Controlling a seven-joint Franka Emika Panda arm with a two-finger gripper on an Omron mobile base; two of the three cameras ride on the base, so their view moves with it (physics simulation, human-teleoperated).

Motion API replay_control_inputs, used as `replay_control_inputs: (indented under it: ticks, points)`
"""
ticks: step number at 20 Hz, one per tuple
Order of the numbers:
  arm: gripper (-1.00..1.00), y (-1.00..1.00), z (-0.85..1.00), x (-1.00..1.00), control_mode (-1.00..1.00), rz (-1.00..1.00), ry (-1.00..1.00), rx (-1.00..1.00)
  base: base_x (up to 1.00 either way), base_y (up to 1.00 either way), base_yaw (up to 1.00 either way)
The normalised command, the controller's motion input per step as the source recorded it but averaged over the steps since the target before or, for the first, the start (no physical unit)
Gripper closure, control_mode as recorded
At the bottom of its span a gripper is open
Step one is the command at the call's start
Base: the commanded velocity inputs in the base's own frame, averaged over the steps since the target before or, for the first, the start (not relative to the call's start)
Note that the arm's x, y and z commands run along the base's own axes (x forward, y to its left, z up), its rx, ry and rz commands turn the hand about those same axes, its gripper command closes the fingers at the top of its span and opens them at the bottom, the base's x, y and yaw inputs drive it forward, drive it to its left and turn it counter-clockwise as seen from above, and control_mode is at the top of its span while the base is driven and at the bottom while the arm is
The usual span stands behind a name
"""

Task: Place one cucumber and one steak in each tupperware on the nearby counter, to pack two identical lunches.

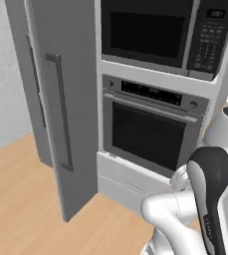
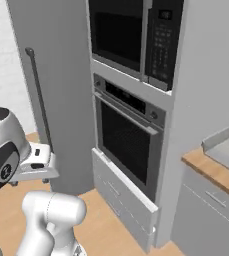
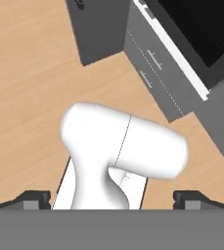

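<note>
Jaws (image 3: pixel 111 197) released, empty, above wooden floor (image 3: pixel 25 97); one tupperware (image 2: pixel 225 146) on one desk (image 2: pixel 211 172), one oven (image 1: pixel 153 132) ahead.

Tool (image 3: pixel 111 199) wide open, pointing down

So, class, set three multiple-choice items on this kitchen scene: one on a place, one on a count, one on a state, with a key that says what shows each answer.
1. Where is the microwave?
A. Above the wall oven
B. On the floor
C. Below the drawers

2. How many drawers lie under the oven?
A. None
B. Two
C. Five

3. How are the jaws of the gripper?
A. Shut on a steak
B. Shut on a cucumber
C. Open and holding nothing

Key: 1 A, the microwave sits directly over the oven in both base views. 2 B, two handled fronts stack below the oven door. 3 C, the hand view shows the fingertips wide apart with nothing between them.
</note>
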Motion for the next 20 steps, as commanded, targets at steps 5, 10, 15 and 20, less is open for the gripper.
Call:
replay_control_inputs:
  ticks: [5,10,15,20]
  points:
    - [-1.0,0.0,0.0,0.0,1.0,0.0,0.0,0.0,0.0,0.72,0.69]
    - [-1.0,0.0,0.0,0.0,1.0,0.0,0.0,0.0,0.0,0.76,0.68]
    - [-1.0,0.0,0.0,0.0,1.0,0.0,0.0,0.0,0.33,0.68,0.57]
    - [-1.0,0.0,0.0,0.0,1.0,0.0,0.0,0.0,1.0,0.55,0.23]
